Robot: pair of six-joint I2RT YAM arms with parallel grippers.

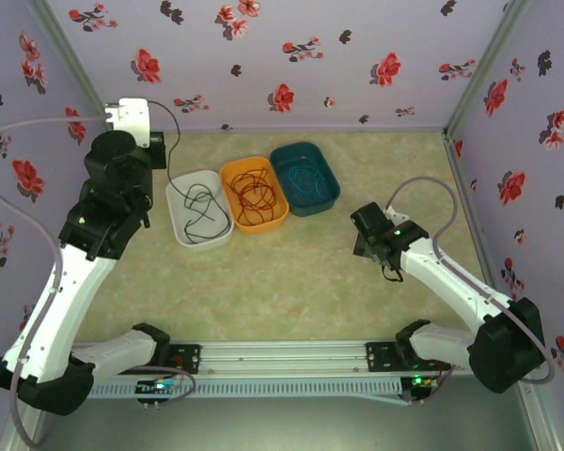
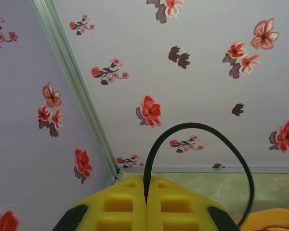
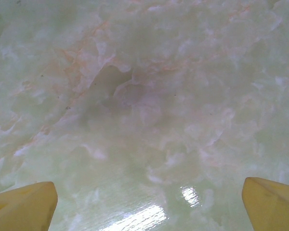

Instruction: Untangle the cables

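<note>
Left gripper [image 2: 146,186] pinches the black cable [image 2: 197,129] and holds it high, apparently to gather its slack into the white tray [image 1: 176,221]. Red-orange cable [image 1: 254,194] lies in the orange tray [image 1: 283,212] and blue-teal cable [image 1: 305,180] in the teal tray [image 1: 332,184], each apart. Right gripper [image 3: 147,207] is spread, idle over the table [image 1: 291,282].

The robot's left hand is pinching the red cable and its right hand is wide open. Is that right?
Not quite. The left gripper is pinching the black cable, as the left wrist view shows. The rest holds: the right gripper is wide open.
</note>
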